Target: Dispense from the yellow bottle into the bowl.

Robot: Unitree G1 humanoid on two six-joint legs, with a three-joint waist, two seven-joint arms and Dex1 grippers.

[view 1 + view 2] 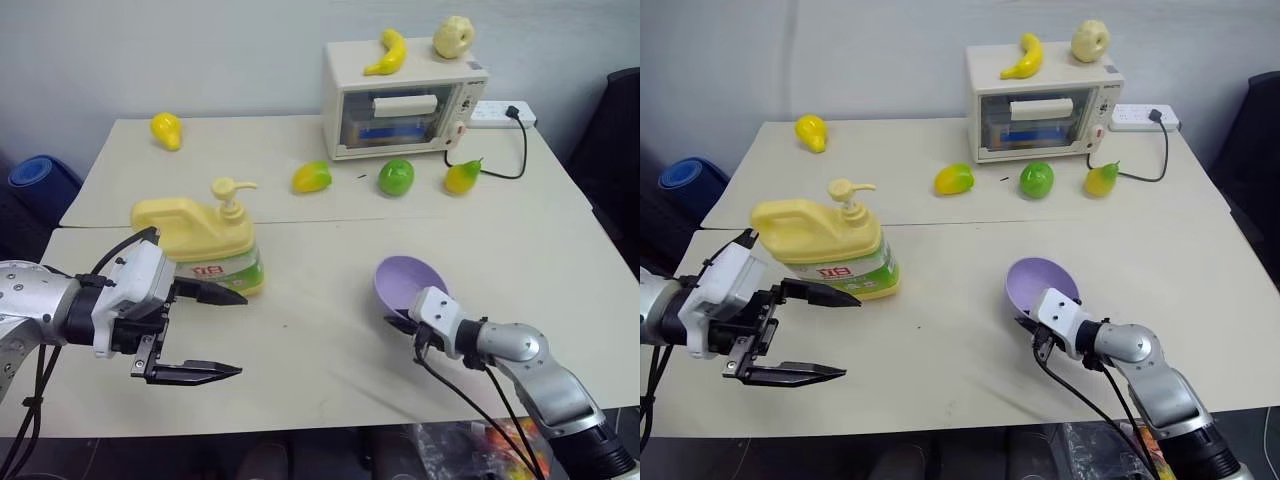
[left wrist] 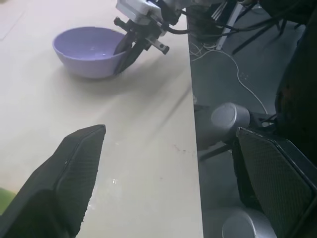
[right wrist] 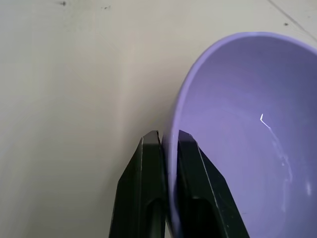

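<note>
The yellow bottle (image 1: 200,240) stands upright on the table's left half, its pump nozzle (image 1: 232,187) pointing right. My left gripper (image 1: 240,333) hangs open just in front of the bottle's base, fingers pointing right and nothing between them. The lavender bowl (image 1: 410,280) sits right of centre, slightly tilted. My right gripper (image 3: 168,136) is shut on the bowl's near rim, one finger inside and one outside the wall. The left wrist view shows the bowl (image 2: 89,49) with that gripper (image 2: 126,49) clamped on its edge.
A white toaster oven (image 1: 400,100) stands at the back with a banana (image 1: 388,52) and an apple (image 1: 453,37) on top. Loose fruits (image 1: 311,177) lie in front of it, and a yellow pear (image 1: 166,130) at back left. The table's front edge (image 2: 190,124) runs close to both grippers.
</note>
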